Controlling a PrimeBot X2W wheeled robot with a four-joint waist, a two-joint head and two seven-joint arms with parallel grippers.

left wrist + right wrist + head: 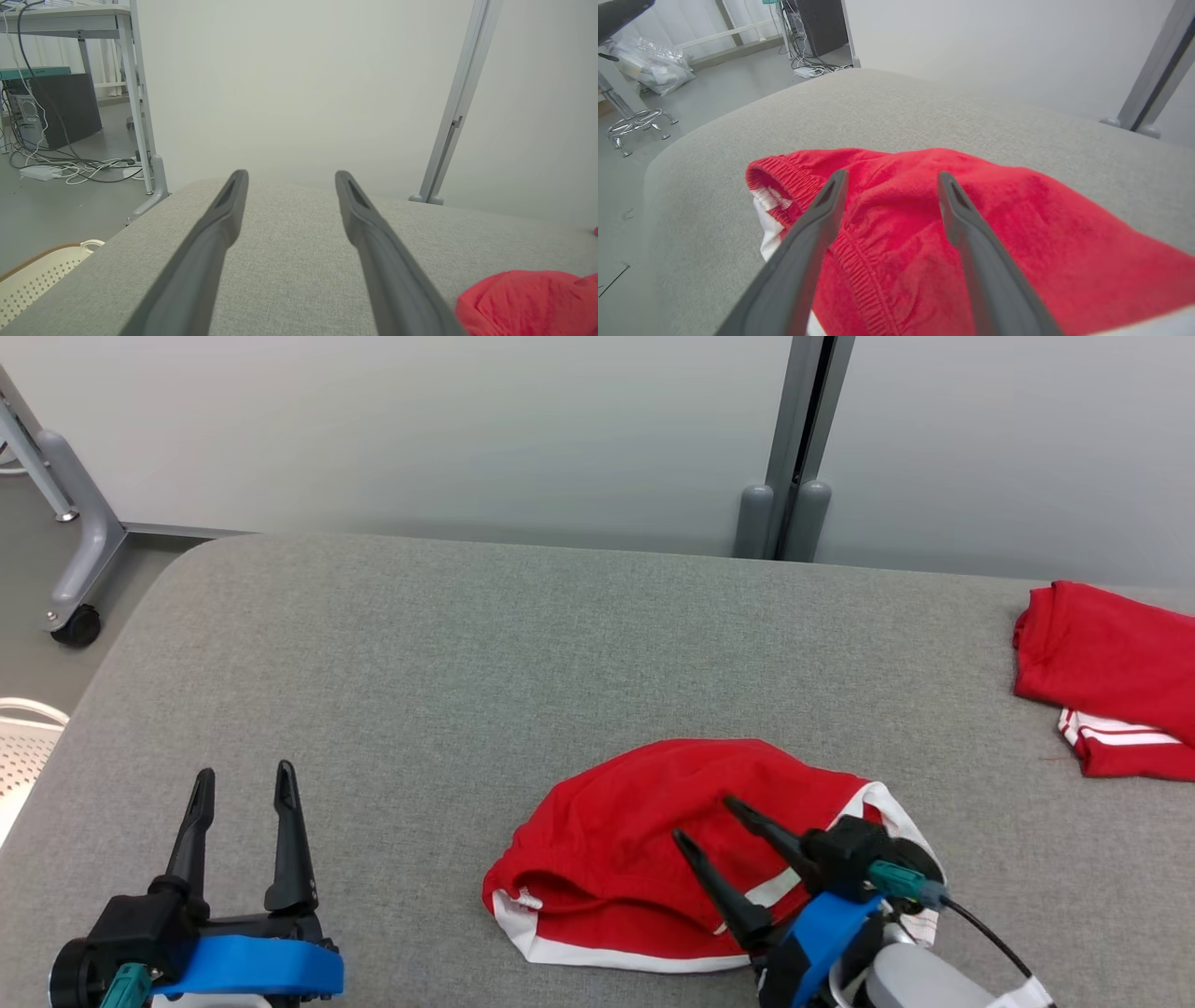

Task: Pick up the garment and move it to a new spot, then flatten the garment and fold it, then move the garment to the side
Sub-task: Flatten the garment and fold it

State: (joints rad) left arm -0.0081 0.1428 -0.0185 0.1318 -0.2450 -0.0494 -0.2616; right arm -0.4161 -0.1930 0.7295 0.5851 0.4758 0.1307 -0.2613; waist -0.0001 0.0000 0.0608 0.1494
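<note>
Right gripper [704, 818] spread, pinching nothing, fingertips over the garment [616, 831]. Garment is crumpled red shorts at lower centre of frame, long axis roughly left–right, elastic band toward its left end. Left gripper [245, 771] also spread, lower left, well apart, so the right arm is nearer. Grey padded table [467, 644]; second red garment [1102, 663] at right edge; pale wall [467, 429] behind.

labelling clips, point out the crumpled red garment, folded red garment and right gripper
crumpled red garment [616, 840], head view, red middle
folded red garment [1102, 653], head view, top layer
right gripper [702, 818], head view, between fingertips
</note>
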